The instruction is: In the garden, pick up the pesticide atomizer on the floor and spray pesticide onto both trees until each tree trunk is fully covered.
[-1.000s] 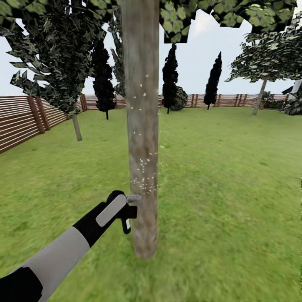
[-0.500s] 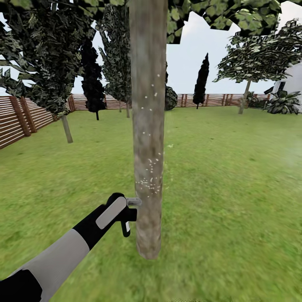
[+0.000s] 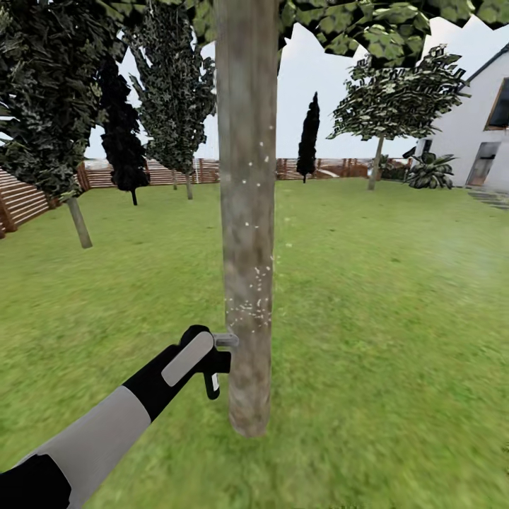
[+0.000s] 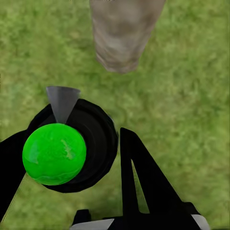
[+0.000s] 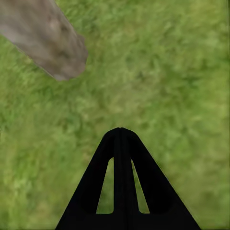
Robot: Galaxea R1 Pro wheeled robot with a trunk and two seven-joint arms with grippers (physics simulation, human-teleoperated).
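Trunk (image 3: 247, 212) — thick, grey-brown, upright in the lawn (image 3: 389, 318), close in front of the robot; base meets the grass just past the left gripper (image 3: 205, 357).

Change over the last second: the background has slid across the head view. The fence (image 3: 28, 198) has drawn off toward the left edge, the dark trees have moved left, and a white house (image 3: 481, 134) has come in at the right. The whole picture shifted, so this is the camera and base turning or circling, not the trunk moving. Arm and sprayer (image 3: 215, 353) sit at the same spot in the view as before, nozzle at the trunk. Likely meaning: the robot is working round the tree to reach bark not yet treated.

Pesticide (image 3: 251, 304) — white specks in a loose cluster just above nozzle height, a thinner scatter higher up. Bare bark shows above, below and to the sides; coverage judged partial, and the second tree is not yet begun.

Sprayer, position: held in the left gripper's jaws, clenched on its dark body; grey nozzle pointing at the trunk, its tip touching or just short of the bark — cannot tell which. In the left wrist view the sprayer (image 4: 72, 143) sits between the fingers with the trunk base (image 4: 124, 33) ahead.

Right gripper (image 5: 122, 182) — jaws closed together, holding nothing, hanging over grass near the trunk base (image 5: 48, 43).
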